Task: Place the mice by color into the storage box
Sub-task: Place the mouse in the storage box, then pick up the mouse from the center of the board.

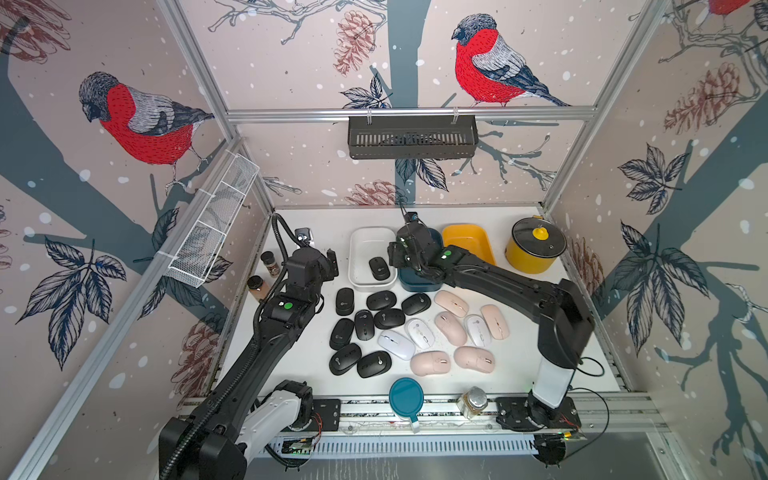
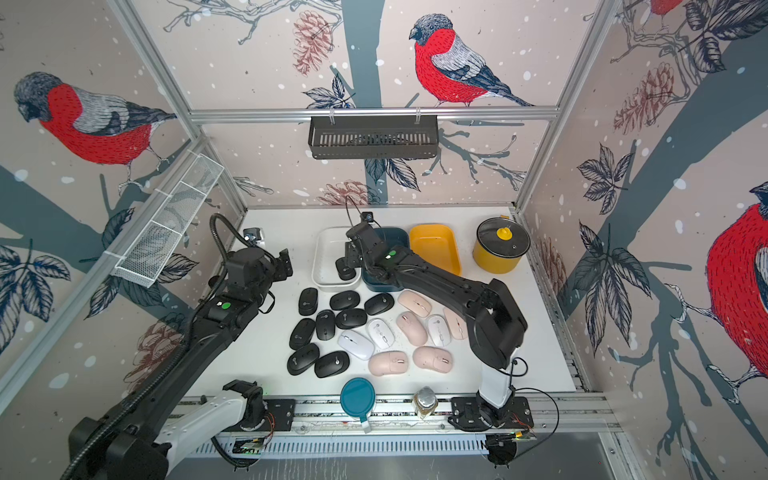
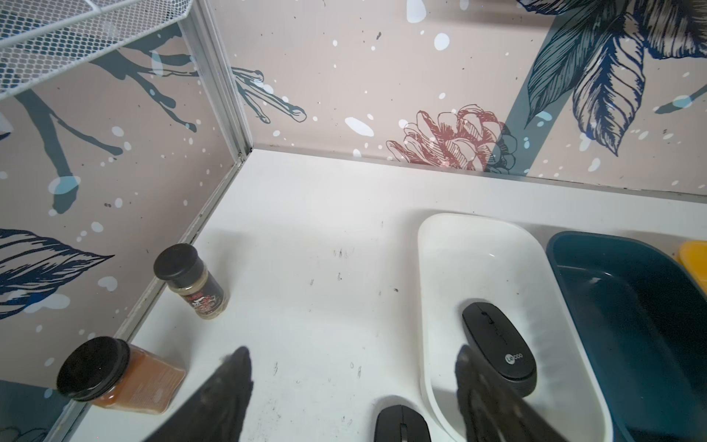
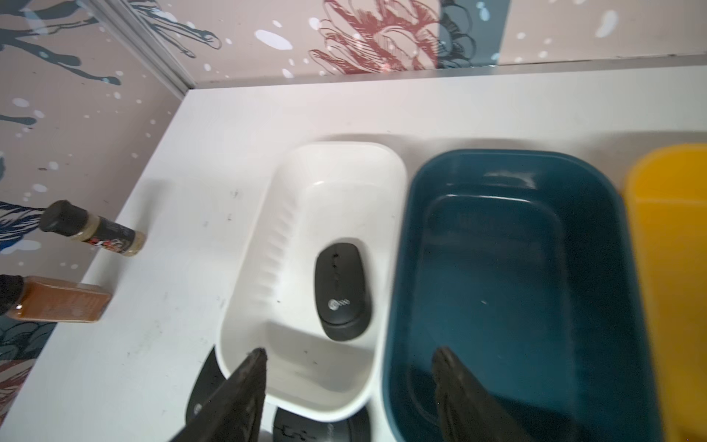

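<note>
Fig., L→R: left gripper [image 3: 352,359] hangs w/ jaws apart, empty, beside the white bin [image 1: 357,237]. One black mouse [image 1: 379,268] lies flat in that bin. The right gripper [image 4: 350,356], jaws apart and empty, hovers over the seam btw. white bin and empty blue bin [image 4: 497,268], w/ the mouse just beyond its fingertips, untouched. Yellow bin [image 1: 465,237] is empty. Step, as judged: deposit done. Next calls for a reach to the loose black mice [image 1: 364,325], w/ white mice [image 1: 420,332] and pink mice [image 1: 451,328] to follow.
</note>
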Motion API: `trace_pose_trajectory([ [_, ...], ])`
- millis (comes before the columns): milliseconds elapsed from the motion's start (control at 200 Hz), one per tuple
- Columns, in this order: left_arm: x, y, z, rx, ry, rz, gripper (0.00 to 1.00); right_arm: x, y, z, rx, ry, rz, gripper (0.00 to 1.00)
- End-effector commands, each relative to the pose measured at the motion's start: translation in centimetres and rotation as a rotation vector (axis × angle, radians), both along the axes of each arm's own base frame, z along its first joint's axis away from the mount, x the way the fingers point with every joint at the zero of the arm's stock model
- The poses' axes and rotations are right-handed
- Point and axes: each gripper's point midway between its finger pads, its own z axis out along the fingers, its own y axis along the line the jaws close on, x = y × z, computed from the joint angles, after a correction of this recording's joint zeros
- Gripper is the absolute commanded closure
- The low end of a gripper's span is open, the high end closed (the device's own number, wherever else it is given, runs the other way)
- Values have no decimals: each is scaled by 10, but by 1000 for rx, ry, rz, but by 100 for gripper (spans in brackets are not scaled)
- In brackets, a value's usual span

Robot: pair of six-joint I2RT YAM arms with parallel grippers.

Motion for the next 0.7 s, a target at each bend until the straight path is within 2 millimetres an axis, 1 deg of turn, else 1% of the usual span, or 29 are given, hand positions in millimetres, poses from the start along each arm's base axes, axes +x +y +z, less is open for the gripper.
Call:
trace_pose_trajectory([
  [0, 3, -18, 8, -25, -11, -97, 19, -4, -37, 10, 4, -45, -43, 31],
  [40, 5, -22, 11, -41, -16, -112, 19, -7, -58, 9, -8, -43, -73, 31],
  [55, 5, -24, 11, -46, -17, -120, 19, -8, -65, 6, -17, -39, -82, 31],
  [80, 6, -27, 12, -56, -20, -131, 19, -11, -77, 10, -16, -45, -97, 31],
  [115, 8, -31, 13, -68, -20, -146, 19, -16, -94, 4, -30, -37, -114, 31],
  [160, 9, -38, 15, -78, -20, -168, 20, -24, -114, 3, -34, -40, -133, 31],
  [225, 13, -51, 18, -79, -14, -204, 20, -36, -140, -8, -48, -28, -157, 30],
  [280, 15, -64, 21, -55, -9, -239, 20, -47, -159, -22, -61, -9, -185, 30],
  [305, 15, -71, 21, -37, -5, -257, 21, -52, -164, -33, -74, 11, -188, 30],
  [320, 16, -74, 22, -30, -5, -264, 21, -55, -167, -30, -64, 3, -187, 30],
  [365, 18, -82, 21, -16, 2, -285, 21, -63, -176, -38, -74, 20, -198, 30],
  [400, 20, -85, 20, -20, 3, -288, 21, -69, -182, -47, -85, 39, -207, 30],
  [545, 28, -93, 15, -47, 1, -301, 21, -90, -203, -75, -125, 138, -247, 29],
  [640, 30, -93, 9, -30, 17, -303, 21, -103, -212, -91, -169, 200, -251, 30],
  [695, 30, -93, 6, -25, 23, -300, 21, -110, -213, -99, -177, 235, -248, 30],
])
